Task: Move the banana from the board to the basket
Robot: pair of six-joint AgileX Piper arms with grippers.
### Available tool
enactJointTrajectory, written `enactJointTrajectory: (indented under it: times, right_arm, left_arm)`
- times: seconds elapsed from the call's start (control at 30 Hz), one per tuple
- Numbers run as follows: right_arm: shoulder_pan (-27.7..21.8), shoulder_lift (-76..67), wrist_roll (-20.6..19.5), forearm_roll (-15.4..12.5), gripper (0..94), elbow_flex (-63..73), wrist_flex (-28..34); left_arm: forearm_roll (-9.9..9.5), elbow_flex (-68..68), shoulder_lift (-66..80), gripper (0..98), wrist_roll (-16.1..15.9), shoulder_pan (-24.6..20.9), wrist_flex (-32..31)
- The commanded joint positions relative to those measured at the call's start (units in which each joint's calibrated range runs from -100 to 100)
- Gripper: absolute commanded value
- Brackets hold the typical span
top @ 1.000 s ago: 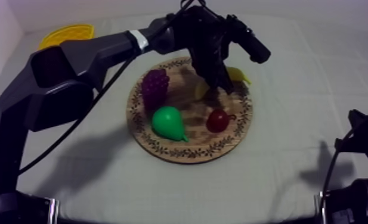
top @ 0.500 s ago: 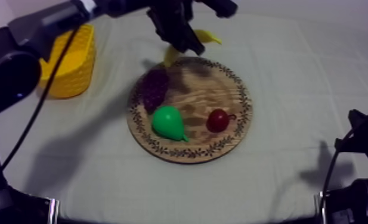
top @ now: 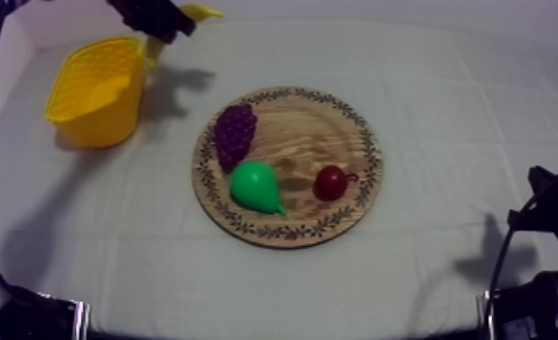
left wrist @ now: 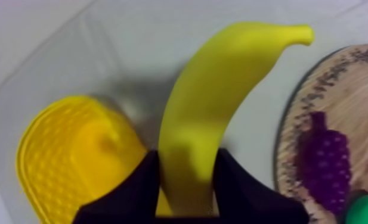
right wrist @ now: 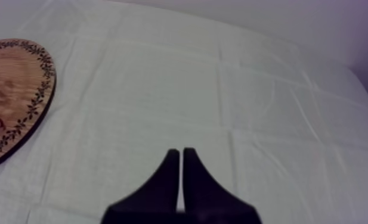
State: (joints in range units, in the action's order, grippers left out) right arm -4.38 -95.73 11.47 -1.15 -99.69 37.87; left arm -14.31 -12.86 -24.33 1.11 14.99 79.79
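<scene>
My left gripper (top: 163,24) hangs high at the table's back left, shut on the yellow banana (top: 194,13). In the left wrist view the banana (left wrist: 222,101) stands up between the two black fingers (left wrist: 139,184), above the cloth between the yellow basket (left wrist: 73,155) and the wooden board (left wrist: 341,77). The basket (top: 97,90) stands at the far left, just left of the held banana. The round wooden board (top: 287,163) lies mid-table. My right gripper (right wrist: 180,164) is shut on nothing, low at the right, over bare cloth beside the board (right wrist: 10,89).
On the board lie a bunch of purple grapes (top: 234,134), a green pear (top: 256,187) and a small red fruit (top: 330,183). The right arm (top: 540,262) rests at the lower right edge. Bare cloth spreads around the board.
My left gripper lifted the banana off the board and carried it up and left, until it hangs beside the basket. The right arm has not moved.
</scene>
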Motion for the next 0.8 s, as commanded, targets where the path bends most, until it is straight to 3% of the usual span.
enactJointTrajectory:
  times: [0.0, 0.37, 0.77]
  right_arm:
    - [0.02, -0.02, -0.02, 0.01, 0.3, 0.03, 0.03]
    - [0.02, -0.02, -0.02, 0.01, 0.3, 0.03, 0.03]
    - [0.02, -0.02, -0.02, 0.01, 0.3, 0.03, 0.03]
  left_arm:
    - [-0.11, 3.26, 1.13, 33.7, -0.07, -3.44, -0.82]
    - [-0.61, 11.01, 2.82, 33.8, -0.1, -11.75, -5.1]
    - [-0.43, 15.4, 0.8, 34.1, 0.65, -14.94, -9.74]
